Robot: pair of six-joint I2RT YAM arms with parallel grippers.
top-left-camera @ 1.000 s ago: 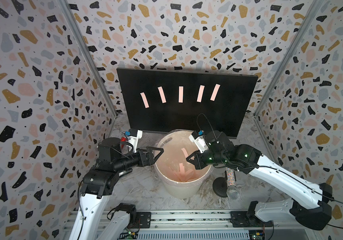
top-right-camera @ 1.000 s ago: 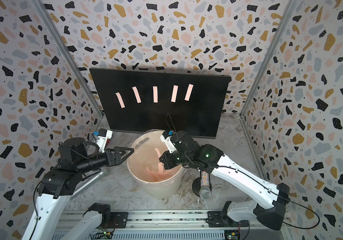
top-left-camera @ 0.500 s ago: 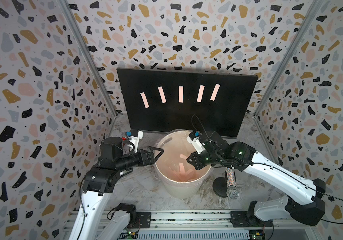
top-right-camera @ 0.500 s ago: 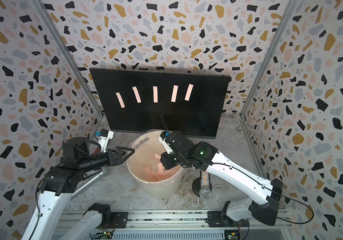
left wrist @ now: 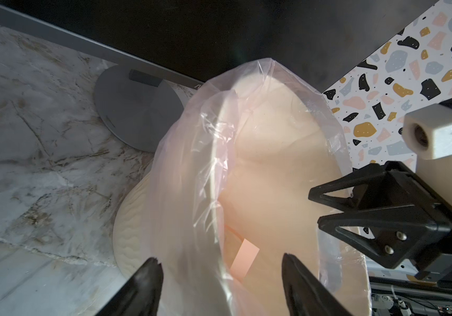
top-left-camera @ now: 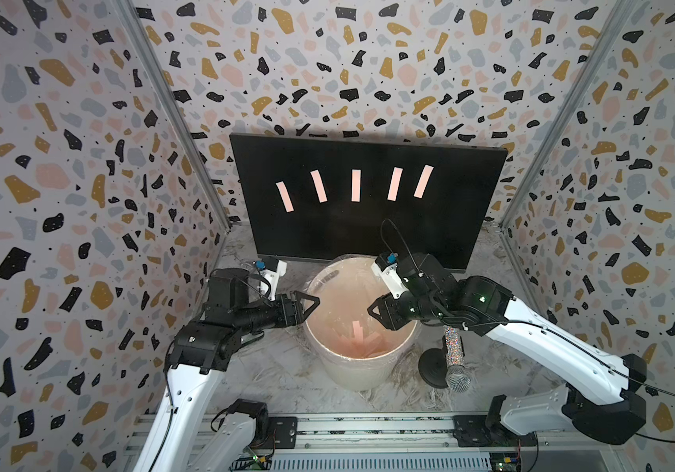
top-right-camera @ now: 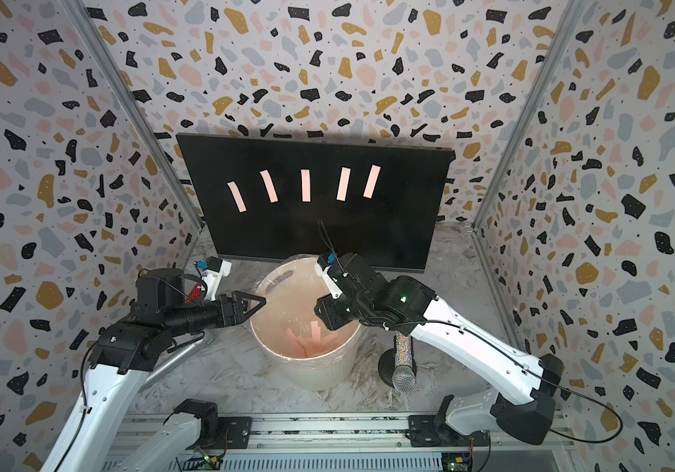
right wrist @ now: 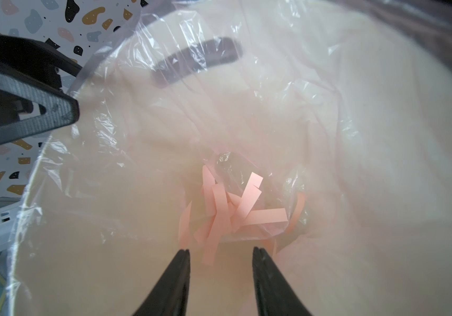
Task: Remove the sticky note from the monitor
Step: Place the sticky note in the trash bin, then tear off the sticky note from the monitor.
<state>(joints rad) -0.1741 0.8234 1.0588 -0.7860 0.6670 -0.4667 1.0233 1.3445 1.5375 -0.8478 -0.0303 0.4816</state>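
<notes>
The black monitor [top-left-camera: 368,229] stands at the back with several pink sticky note strips [top-left-camera: 355,185] in a row on its screen. In front of it is a white bucket [top-left-camera: 352,376] lined with a clear bag. More pink strips [right wrist: 233,210] lie in a heap at its bottom. My right gripper [right wrist: 220,250] hangs open over the bucket's right side [top-left-camera: 371,312], with nothing between its fingers. My left gripper [left wrist: 220,260] is open at the bucket's left rim [top-left-camera: 316,301], holding nothing. One pink strip [left wrist: 244,258] shows inside the bucket beyond it.
A glittery microphone [top-left-camera: 454,355] on a round black base stands just right of the bucket, under my right arm. The monitor's grey round foot [left wrist: 137,117] sits behind the bucket. Patterned walls close in on three sides; a metal rail [top-left-camera: 368,425] runs along the front.
My right gripper has opened and the pink strip that was at its fingers has dropped lower into the bucket. The left arm has hardly moved.
</notes>
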